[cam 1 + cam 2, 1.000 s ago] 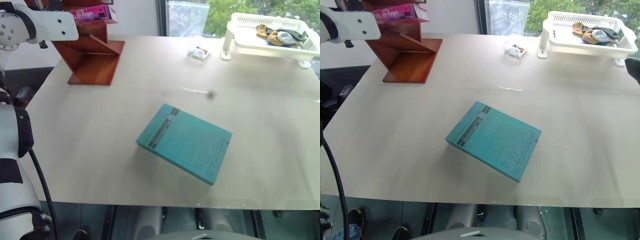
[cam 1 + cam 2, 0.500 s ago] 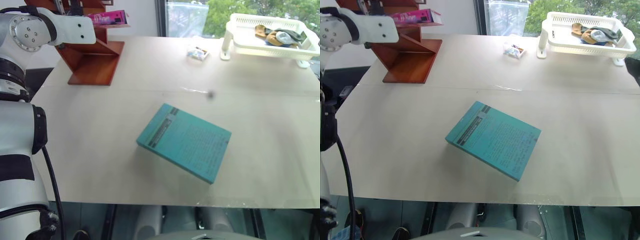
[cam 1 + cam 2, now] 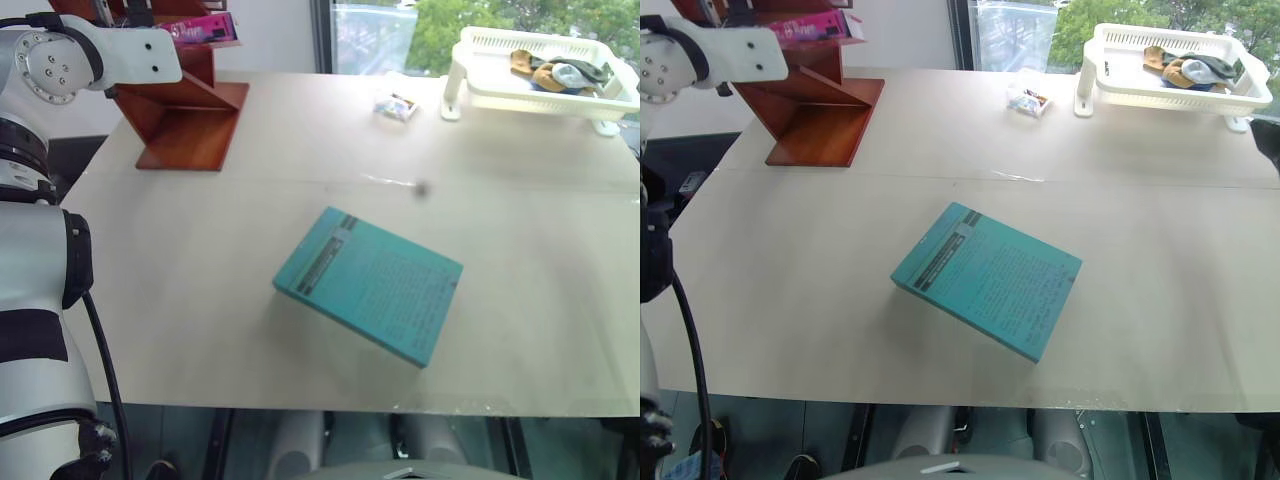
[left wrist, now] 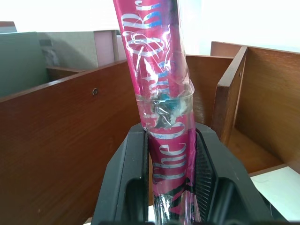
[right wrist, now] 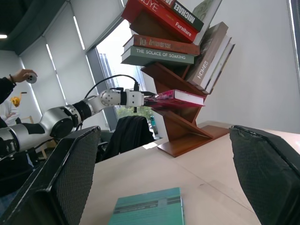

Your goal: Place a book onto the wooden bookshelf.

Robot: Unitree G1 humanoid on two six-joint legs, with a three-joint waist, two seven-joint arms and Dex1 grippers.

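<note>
1. Two black fingers (image 4: 136, 183) of the left gripper (image 4: 171, 180) stand either side of the book (image 4: 157, 89), the glossy magenta-pink paperback; the pads sit close against its covers, though whether they press it firmly I cannot tell.
2. From the right wrist view, the book lies flat on a middle board of the wooden bookshelf (image 5: 180, 126), with the left arm reaching level to it from the side.
3. Several other books (image 5: 161, 49) rest on the higher slanted and flat boards of that reddish-brown shelf.
4. On the pale table (image 3: 250, 300), well apart from the shelf, a teal-green book (image 3: 368, 284) lies flat near the middle.
5. At the far right corner stands a white plastic basket rack (image 3: 540, 70) holding some cloth items.
6. Wide apart and holding nothing, the right gripper's (image 5: 164, 173) two dark fingers (image 5: 65, 173) frame the shelf from across the table.
</note>
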